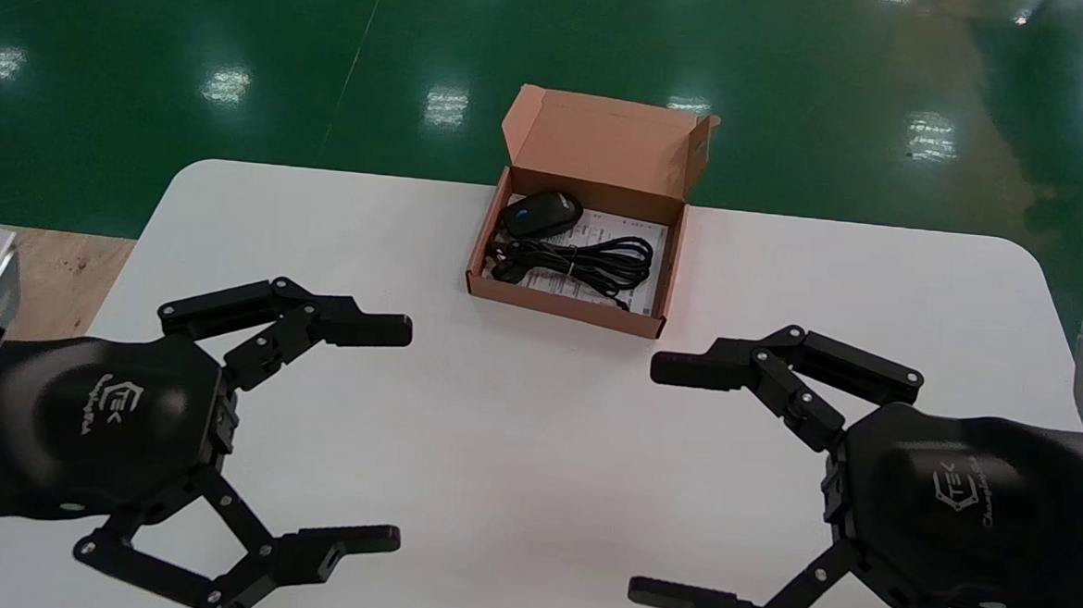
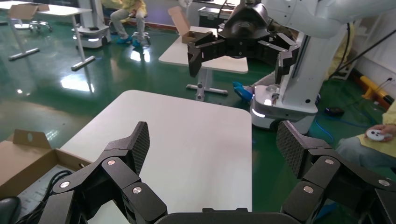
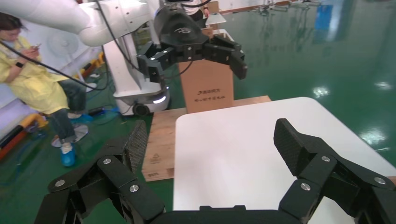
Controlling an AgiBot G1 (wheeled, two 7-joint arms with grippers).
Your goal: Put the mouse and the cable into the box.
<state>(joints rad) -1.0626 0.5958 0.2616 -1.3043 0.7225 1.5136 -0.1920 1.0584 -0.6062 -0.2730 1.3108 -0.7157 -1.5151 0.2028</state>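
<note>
The cardboard box [image 1: 564,307] sits at the middle of the far side of the white worktop [image 1: 536,415], its rear wall close to the far edge. Its lid [image 1: 605,145] stands upright and open above that edge, against the green floor [image 1: 240,47]. The black mouse [image 1: 540,213] lies inside the box in the far left corner. The black cable [image 1: 590,258] lies coiled beside it across the middle of the box, on a printed sheet [image 1: 634,227] that lines the bottom. Both items sit below the box rim. The left hand [image 1: 400,436] hovers over the near left part of the worktop with its fingers spread wide, holding nothing. The right hand [image 1: 644,476] hovers over the near right part, likewise spread wide and holding nothing. The two hands face each other and are well apart, with a broad stretch of bare white surface between them and up to the front wall of the box. The worktop corners are rounded.
</note>
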